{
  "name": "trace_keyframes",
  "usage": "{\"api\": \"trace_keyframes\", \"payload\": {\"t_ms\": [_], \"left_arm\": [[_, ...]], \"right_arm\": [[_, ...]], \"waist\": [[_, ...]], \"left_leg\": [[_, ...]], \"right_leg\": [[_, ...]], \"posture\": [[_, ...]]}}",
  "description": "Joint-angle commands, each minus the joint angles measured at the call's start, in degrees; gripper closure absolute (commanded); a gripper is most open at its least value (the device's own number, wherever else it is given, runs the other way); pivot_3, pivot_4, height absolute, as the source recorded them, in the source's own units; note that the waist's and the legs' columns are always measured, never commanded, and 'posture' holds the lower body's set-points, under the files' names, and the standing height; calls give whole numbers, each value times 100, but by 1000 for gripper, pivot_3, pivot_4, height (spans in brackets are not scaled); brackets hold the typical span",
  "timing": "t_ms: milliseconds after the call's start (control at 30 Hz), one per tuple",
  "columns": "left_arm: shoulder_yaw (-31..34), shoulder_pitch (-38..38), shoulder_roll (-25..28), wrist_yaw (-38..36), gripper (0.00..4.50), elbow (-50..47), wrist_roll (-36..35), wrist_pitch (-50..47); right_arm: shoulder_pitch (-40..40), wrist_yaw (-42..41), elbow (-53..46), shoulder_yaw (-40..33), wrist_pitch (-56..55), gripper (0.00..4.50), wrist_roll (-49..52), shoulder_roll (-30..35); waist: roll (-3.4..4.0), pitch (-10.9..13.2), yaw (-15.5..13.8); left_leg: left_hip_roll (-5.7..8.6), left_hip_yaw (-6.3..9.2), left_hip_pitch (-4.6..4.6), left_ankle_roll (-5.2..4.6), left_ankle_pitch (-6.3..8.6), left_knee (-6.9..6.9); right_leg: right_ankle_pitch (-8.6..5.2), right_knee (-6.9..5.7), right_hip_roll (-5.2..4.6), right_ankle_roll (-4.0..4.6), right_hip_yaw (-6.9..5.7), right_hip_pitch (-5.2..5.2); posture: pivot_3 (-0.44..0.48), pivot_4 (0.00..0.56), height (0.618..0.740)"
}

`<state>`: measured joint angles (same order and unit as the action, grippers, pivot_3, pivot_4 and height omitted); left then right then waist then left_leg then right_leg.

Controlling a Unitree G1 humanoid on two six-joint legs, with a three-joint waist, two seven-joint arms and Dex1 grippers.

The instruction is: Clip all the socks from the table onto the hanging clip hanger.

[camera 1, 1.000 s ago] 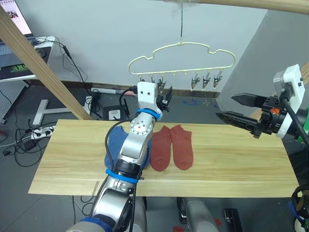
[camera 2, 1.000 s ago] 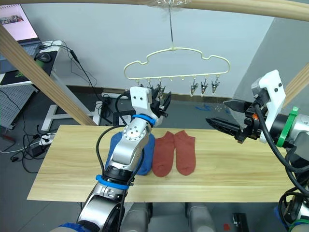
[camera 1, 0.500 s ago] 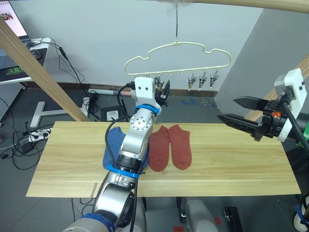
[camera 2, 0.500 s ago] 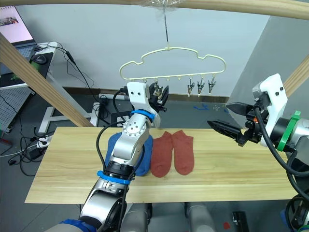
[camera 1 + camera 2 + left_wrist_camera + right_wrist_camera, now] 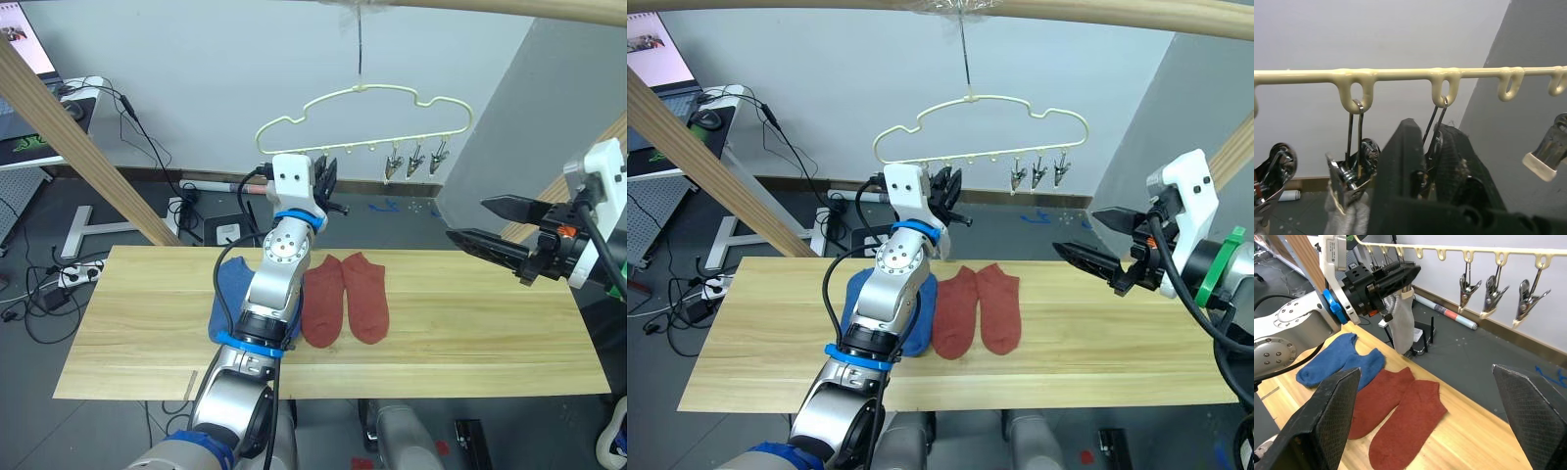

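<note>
table point(image 5: 470, 323) | left pincer point(image 5: 1430, 161) clamped on hanger clip point(image 5: 1436, 142) | right pincer point(image 5: 487, 223) apart, empty

The left gripper point(image 5: 326, 182) was raised against the clips at the left end of the hanger point(image 5: 364, 122), its fingers closed on a clip point(image 5: 1431, 155), blocking that end. A grey sock point(image 5: 1402, 322) hung there below it. Three clips point(image 5: 415, 163) hung free at the hanger's right end, with open air beneath them. The right gripper point(image 5: 490, 224) stood open, well apart to the right. The table point(image 5: 470, 323) was bare right of the red socks point(image 5: 345, 299); blue socks point(image 5: 1339, 360) lay under the left arm.
</note>
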<state>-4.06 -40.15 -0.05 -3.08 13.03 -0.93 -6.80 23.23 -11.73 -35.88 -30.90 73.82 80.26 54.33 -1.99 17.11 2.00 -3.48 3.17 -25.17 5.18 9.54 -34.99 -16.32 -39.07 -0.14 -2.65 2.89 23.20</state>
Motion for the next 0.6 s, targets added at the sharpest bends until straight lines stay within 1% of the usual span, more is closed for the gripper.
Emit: {"api": "trace_keyframes", "payload": {"t_ms": [33, 100, 133, 200, 300, 433, 600], "left_arm": [[24, -81, -24, -14, 4322, -123, 27, 92], [31, -112, -12, -113, 4322, -136, -46, -19], [58, -142, -1, -167, 4322, -156, -107, -93], [199, -205, 49, -362, 4322, -290, -387, -448], [404, -303, 163, -761, 4322, -547, -889, -1114], [632, -432, 267, -1050, 4322, -753, -1372, -1757], [672, -518, 339, -1084, 4322, -809, -1477, -2074]], "right_arm": [[-68, 116, -43, 0, -329, 0, 188, 197], [-127, 153, -8, 127, -332, 0, 180, 334], [-179, 147, -13, 332, -256, 0, 5, 460], [-298, 152, -145, 1077, -208, 0, -606, 574], [-131, 297, -68, 2190, -306, 0, -1317, 251], [408, -149, 236, 3822, -701, 0, -2819, 30], [1108, -796, 1317, 5101, -1266, 0, -4107, -706]], "waist": [[0, 0, 0], [0, 0, -2], [0, 0, -1], [0, -1, 1], [-1, -1, 40], [2, -1, 99], [1, -1, 121]], "left_leg": [[0, -1, 0, 0, 0, 0], [0, 0, 0, -1, 0, 0], [0, -1, 0, -1, 0, -1], [0, -1, 0, -1, 0, -1], [-2, -1, 3, 0, -1, -1], [-4, -1, 3, 0, -2, -1], [-5, 3, 3, 0, -2, -2]], "right_leg": [[0, 0, 0, 0, 1, 0], [0, 0, 0, -1, 0, 0], [0, 0, 0, -1, 1, 0], [0, 0, 0, -1, 1, 0], [-6, 0, 3, -10, 2, 0], [-7, -2, 6, -13, 1, 3], [-6, -2, 6, -12, -2, 3]], "posture": [[-100, 257, 740], [-99, 253, 740], [-102, 254, 740], [-98, 250, 740], [-92, 247, 740], [-80, 242, 740], [-57, 243, 740]]}}
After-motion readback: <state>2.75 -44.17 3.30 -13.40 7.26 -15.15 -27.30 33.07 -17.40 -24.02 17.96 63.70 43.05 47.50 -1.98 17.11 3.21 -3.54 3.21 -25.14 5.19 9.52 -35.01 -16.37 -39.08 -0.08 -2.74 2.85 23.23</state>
